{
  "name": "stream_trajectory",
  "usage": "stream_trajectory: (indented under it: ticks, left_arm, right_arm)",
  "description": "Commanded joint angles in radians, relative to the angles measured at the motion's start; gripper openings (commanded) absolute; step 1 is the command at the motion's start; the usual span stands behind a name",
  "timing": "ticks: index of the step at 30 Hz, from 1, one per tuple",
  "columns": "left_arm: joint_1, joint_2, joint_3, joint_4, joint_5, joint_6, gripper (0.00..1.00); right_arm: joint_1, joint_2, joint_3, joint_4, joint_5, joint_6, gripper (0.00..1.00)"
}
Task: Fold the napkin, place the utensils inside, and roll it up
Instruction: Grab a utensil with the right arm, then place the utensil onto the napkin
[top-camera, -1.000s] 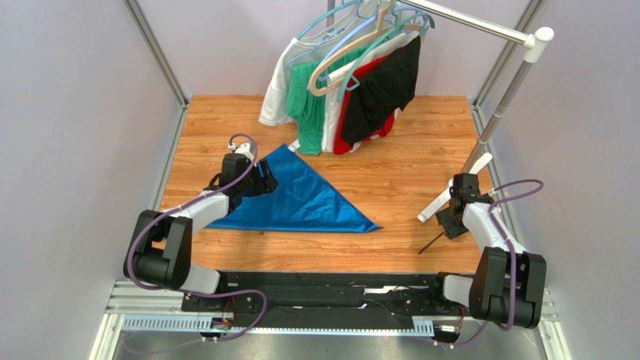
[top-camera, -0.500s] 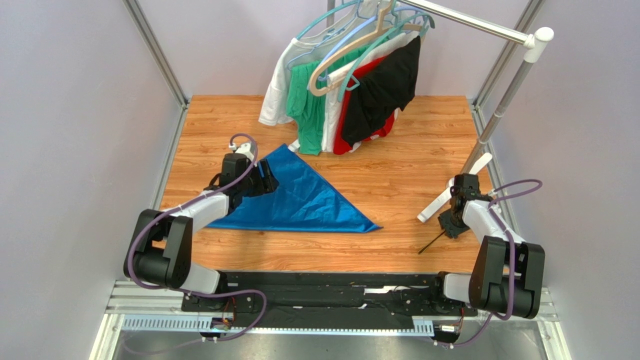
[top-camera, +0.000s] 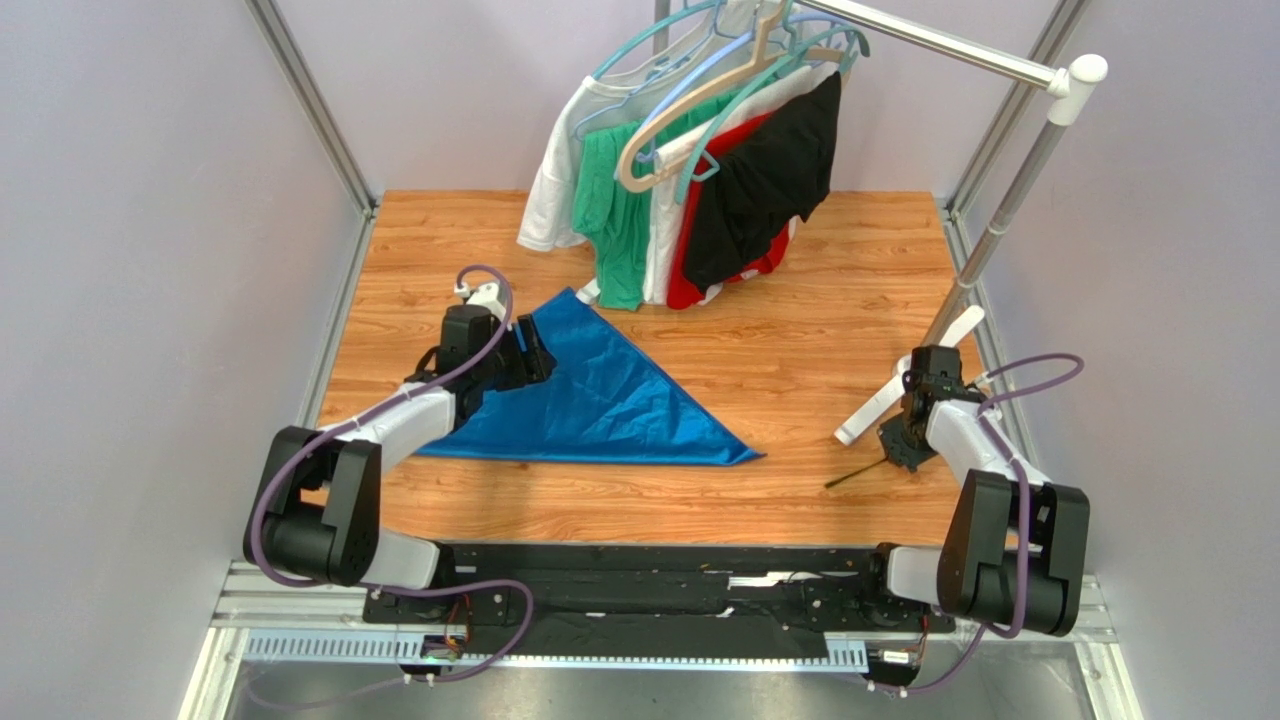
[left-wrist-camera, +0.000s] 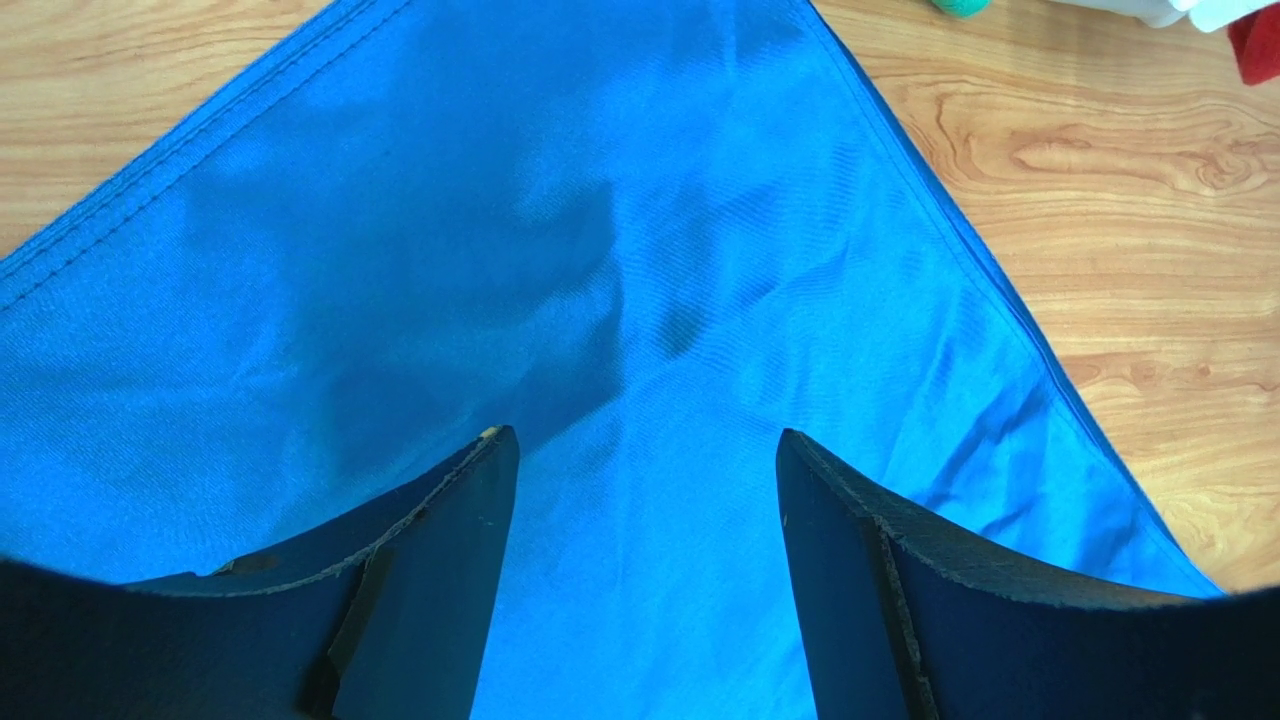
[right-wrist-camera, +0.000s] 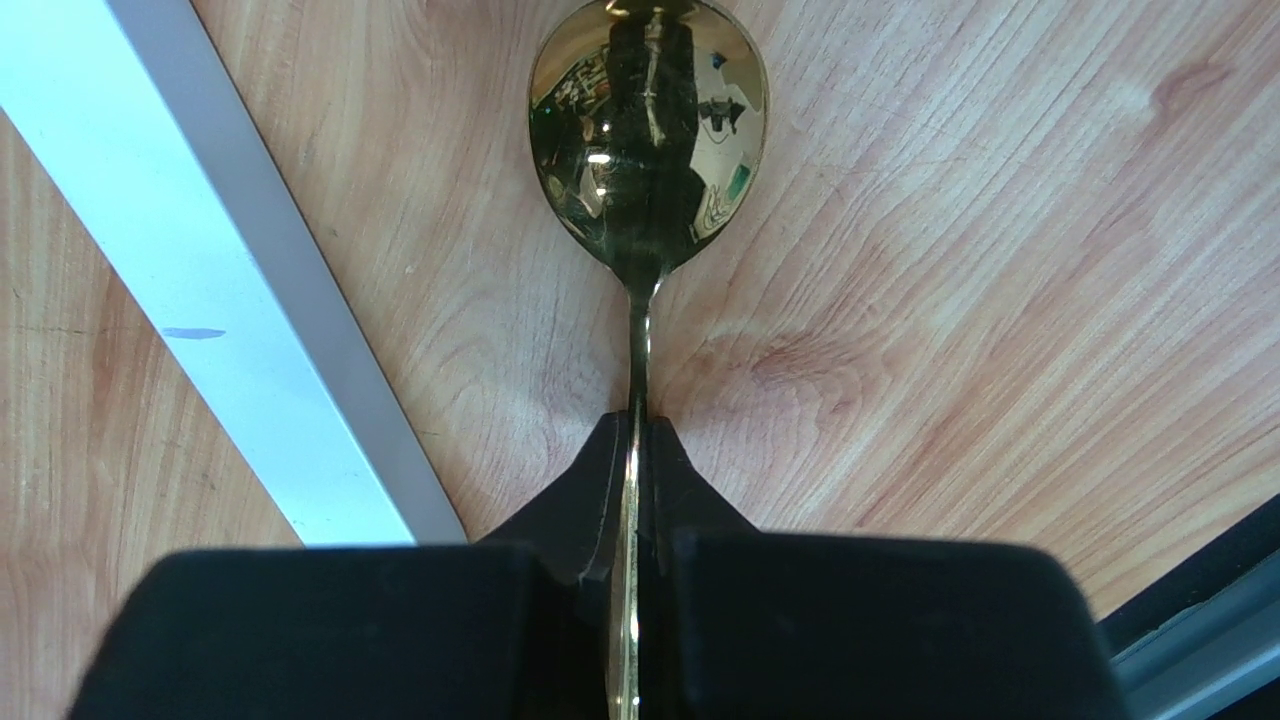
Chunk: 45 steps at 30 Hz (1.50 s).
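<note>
Jaws are hard to read from above: the left gripper (top-camera: 519, 360) hovers over the left part of the napkin (top-camera: 616, 398), a blue triangle lying flat on the wooden table (top-camera: 796, 330). The right gripper (top-camera: 902, 444) sits well apart, a thin spoon (top-camera: 857, 473) handle poking out.

Left wrist: jaws spread above thin, faintly shiny, hemmed cloth.

Right wrist: jaws pinch the slim handle of the mirror-bright gold spoon, beside a white bar (right-wrist-camera: 256, 285).

Folding looks done and fetching utensils is in hand. Next, lift the spoon and carry it onto the napkin.

Bright even light, soft shadows, reflections in spoon (right-wrist-camera: 646, 120)
</note>
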<state>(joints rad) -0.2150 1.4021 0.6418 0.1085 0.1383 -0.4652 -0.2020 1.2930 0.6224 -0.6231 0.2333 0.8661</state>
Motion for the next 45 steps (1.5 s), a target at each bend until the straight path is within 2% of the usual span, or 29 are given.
stream_trajectory:
  ticks: [1, 7, 13, 16, 21, 27, 30, 35, 38, 45]
  left_arm:
    - [-0.001, -0.037, -0.008, 0.036, -0.002, 0.014, 0.73]
    - [-0.001, -0.054, -0.011, 0.034, 0.003, 0.013, 0.73]
    - [-0.001, -0.066, -0.013, 0.034, 0.004, 0.013, 0.73]
    - [-0.001, -0.074, -0.013, 0.03, 0.001, 0.016, 0.73]
    - [0.0, -0.083, -0.013, 0.022, -0.003, 0.016, 0.73]
    - [0.0, -0.104, -0.021, 0.019, -0.016, 0.017, 0.73]
    - [0.0, -0.115, -0.021, 0.014, -0.023, 0.019, 0.73]
    - [-0.001, -0.13, -0.024, 0.007, -0.02, 0.02, 0.73]
    - [0.0, -0.149, -0.024, -0.001, -0.025, 0.023, 0.73]
    - [-0.001, -0.192, -0.028, 0.007, -0.008, 0.031, 0.73]
  right_arm:
    - [-0.005, -0.033, -0.049, 0.016, -0.054, -0.003, 0.0]
    - [0.016, -0.211, -0.081, -0.044, -0.106, 0.036, 0.0]
    - [0.085, -0.302, -0.056, -0.128, -0.094, 0.066, 0.0]
    - [0.148, -0.339, -0.026, -0.174, -0.065, 0.097, 0.0]
    - [0.366, -0.345, 0.057, -0.24, 0.033, 0.185, 0.0]
    - [0.611, -0.204, 0.244, -0.26, 0.161, 0.189, 0.0]
    - [0.699, -0.098, 0.33, -0.221, 0.179, 0.107, 0.0]
    - [0.808, 0.098, 0.451, -0.11, 0.153, -0.128, 0.0]
    - [0.854, 0.178, 0.502, -0.04, 0.115, -0.209, 0.0]
    - [0.9, 0.327, 0.626, 0.046, -0.078, -0.464, 0.0]
